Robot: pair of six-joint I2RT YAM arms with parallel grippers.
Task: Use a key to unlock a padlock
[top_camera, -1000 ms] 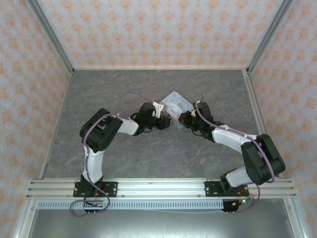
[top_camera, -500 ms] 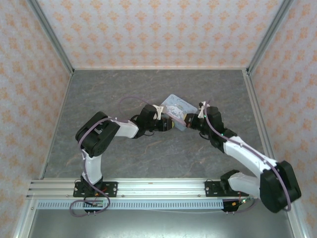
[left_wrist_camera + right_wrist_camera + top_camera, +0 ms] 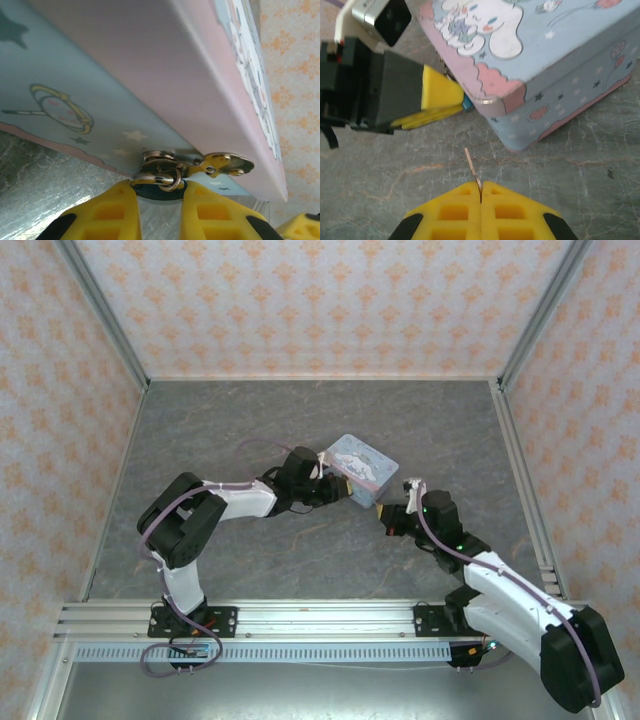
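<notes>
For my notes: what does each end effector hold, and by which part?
Left end effector: padlock, by its body. Right end effector: key, by one end.

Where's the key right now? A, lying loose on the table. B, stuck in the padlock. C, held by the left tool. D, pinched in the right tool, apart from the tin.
D: the key sticks out from the shut right tool, with bare table between it and the tin.

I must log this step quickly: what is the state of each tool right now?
Left tool: closed on the padlock.
Right tool: closed, holding the key.
</notes>
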